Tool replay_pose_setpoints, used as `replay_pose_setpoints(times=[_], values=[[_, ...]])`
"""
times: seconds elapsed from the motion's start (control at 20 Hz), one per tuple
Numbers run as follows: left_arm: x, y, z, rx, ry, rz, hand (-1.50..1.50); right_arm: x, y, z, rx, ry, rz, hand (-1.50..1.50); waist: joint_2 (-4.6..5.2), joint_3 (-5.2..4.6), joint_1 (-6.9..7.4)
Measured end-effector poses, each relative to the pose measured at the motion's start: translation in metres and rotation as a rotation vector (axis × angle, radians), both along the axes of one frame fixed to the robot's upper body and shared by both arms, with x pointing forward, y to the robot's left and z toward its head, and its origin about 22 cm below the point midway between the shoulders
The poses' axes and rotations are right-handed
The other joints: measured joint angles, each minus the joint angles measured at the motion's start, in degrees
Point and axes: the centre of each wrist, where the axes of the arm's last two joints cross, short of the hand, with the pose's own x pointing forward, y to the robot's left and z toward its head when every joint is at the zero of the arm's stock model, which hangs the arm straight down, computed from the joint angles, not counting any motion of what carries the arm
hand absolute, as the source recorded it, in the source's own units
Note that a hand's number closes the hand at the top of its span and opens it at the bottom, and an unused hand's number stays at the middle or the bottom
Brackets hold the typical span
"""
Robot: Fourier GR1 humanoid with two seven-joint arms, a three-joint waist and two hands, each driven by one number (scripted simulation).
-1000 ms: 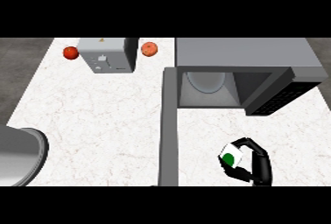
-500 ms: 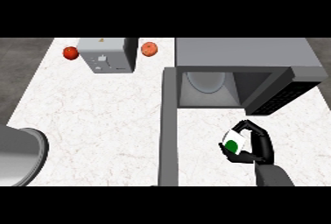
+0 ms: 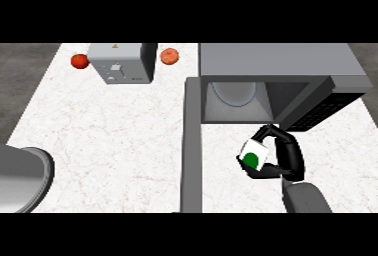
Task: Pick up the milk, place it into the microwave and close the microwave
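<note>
My right hand (image 3: 284,159) is curled round the milk (image 3: 252,153), a small white carton with a green round mark, and holds it above the counter just in front of the microwave's mouth. The grey microwave (image 3: 277,60) stands at the back right with its cavity (image 3: 235,101) open. Its door (image 3: 191,145) swings out toward me, left of the hand. My left hand does not show.
A grey toaster (image 3: 119,63) stands at the back with one red-orange fruit (image 3: 79,61) on its left and another (image 3: 170,56) on its right. A round grey pan or bowl (image 3: 21,177) sits at the left edge. The white counter (image 3: 103,135) spreads between.
My right hand has carried the milk up and away from me, from lower on the counter to just before the microwave's opening. Nothing else has moved.
</note>
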Motion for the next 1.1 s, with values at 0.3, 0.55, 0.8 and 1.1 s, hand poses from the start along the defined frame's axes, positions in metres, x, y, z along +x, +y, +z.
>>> replay_pose_setpoints(times=[0.3,0.55,0.8,1.1], values=[[0.002,0.007,0.001,-0.007,0.001,-0.017,-1.5,0.025,0.03,0.036,-0.035,-0.008,-0.039,1.5,0.06,0.09,0.22],[0.004,0.008,-0.001,-0.001,-0.009,-0.038,-1.5,0.059,0.044,0.059,-0.099,-0.013,-0.077,1.5,0.12,0.22,0.55],[0.008,0.007,-0.002,0.007,-0.006,-0.032,-1.5,0.093,0.055,0.076,-0.219,0.01,-0.12,1.5,0.34,0.49,0.91],[0.012,0.006,-0.003,0.015,-0.015,-0.053,-1.5,0.126,0.064,0.081,-0.32,0.03,-0.189,1.5,0.65,0.59,1.71]])
